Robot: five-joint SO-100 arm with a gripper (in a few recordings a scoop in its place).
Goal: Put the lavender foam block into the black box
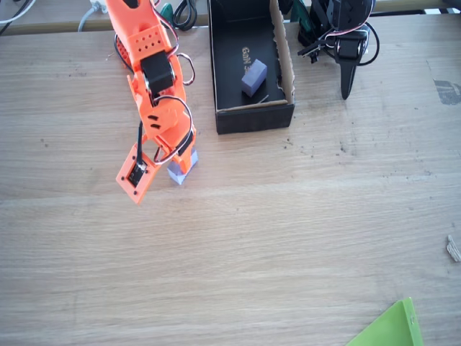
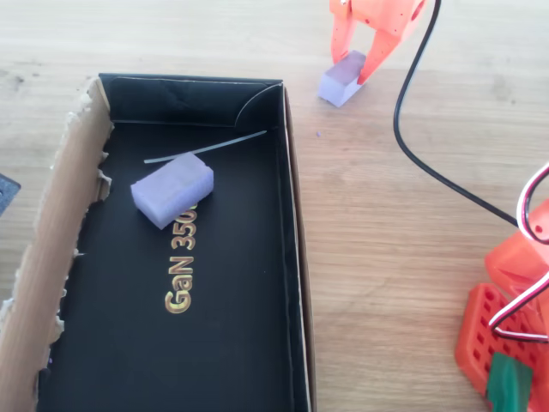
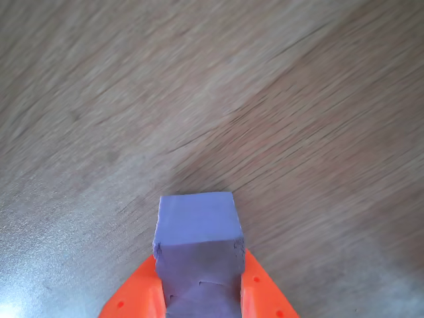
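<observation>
Claw (image 1: 177, 160) angled down, clamping lavender foam block (image 1: 182, 167) on table (image 1: 302, 231).

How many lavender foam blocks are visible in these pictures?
2. One block lies on the floor of the black box. The other block is outside the box, between the fingers of the orange claw.

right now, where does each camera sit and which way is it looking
Fixed view: high above the wooden table, looking down; the orange arm and its gripper holding the small lavender foam block.
Overhead view: close above the rectangular black cardboard box, looking down; the gripper's tips on the block at the top edge.
Wrist view: on the gripper, facing the table; orange fingers clamp the block.
Fixed and overhead views share the box and a chunkier lavender block inside.
</observation>
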